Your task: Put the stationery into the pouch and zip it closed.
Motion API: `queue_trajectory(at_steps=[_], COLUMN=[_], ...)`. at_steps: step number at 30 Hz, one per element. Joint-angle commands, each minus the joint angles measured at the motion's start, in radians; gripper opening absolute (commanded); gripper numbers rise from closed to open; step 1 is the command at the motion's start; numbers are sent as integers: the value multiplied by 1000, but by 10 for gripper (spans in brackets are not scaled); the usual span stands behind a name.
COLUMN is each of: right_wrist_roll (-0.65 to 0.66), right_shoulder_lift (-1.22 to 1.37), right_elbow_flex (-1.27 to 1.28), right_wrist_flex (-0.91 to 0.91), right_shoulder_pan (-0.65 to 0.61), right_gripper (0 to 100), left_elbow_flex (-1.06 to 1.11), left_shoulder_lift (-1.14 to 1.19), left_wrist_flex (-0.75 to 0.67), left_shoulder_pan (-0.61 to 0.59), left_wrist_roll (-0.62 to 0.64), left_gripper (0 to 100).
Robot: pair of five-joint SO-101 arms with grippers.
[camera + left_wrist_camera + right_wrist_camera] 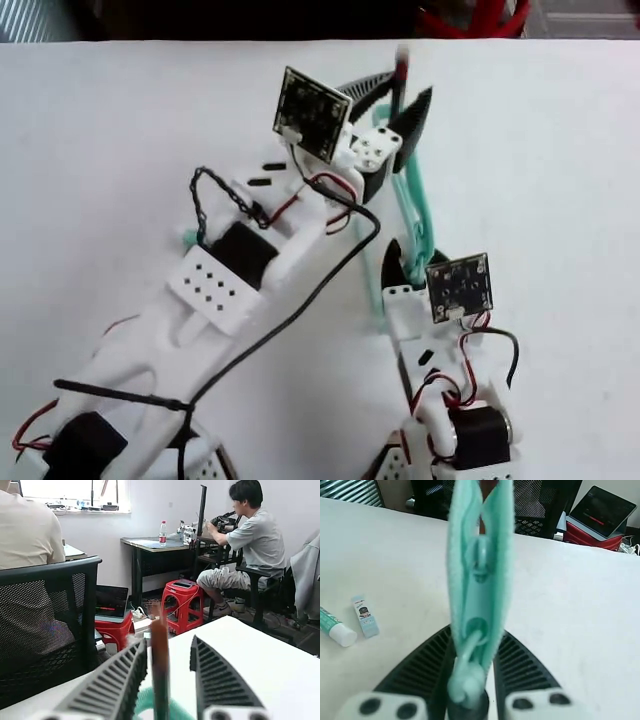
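Now right end effector [475, 631] clamps the pouch [481, 540]; left end effector [168, 641], parted, flanks the pen [160, 672].

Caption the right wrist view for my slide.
Right gripper clamps teal pouch by its zipper end; tube and small blue item lie on table.

left hand [169, 644] — jaws apart | pen [160, 670] upright between them | pouch [146, 703] beneath

No legible text; print on the tube [335, 629] seems too small.
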Motion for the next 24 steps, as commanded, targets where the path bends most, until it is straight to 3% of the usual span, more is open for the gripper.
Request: queue_trajectory(at_steps=[1,8,11,21,24], right_wrist_roll=[14,14,14,14,14], right_shoulder_lift=[2,2,2,2,2], right_elbow_flex=[11,11,11,9,9], right_wrist_flex=[8,8,8,8,8], right_shoulder_pan=[-2,-1,-1,-1,-1], right_gripper=[19,19,19,19,19], left_elbow_flex=[-6,-9,-49,-84,-75], left_shoulder_lift=[-8,-16,-54,-269,-268], left_wrist_flex=[5,5,60,697,815], left_shoulder_pan=[7,1,-59,-375,-441], left_wrist_roll=[-9,-9,-9,-20,-158], left_gripper=[165,164,137,129,129])
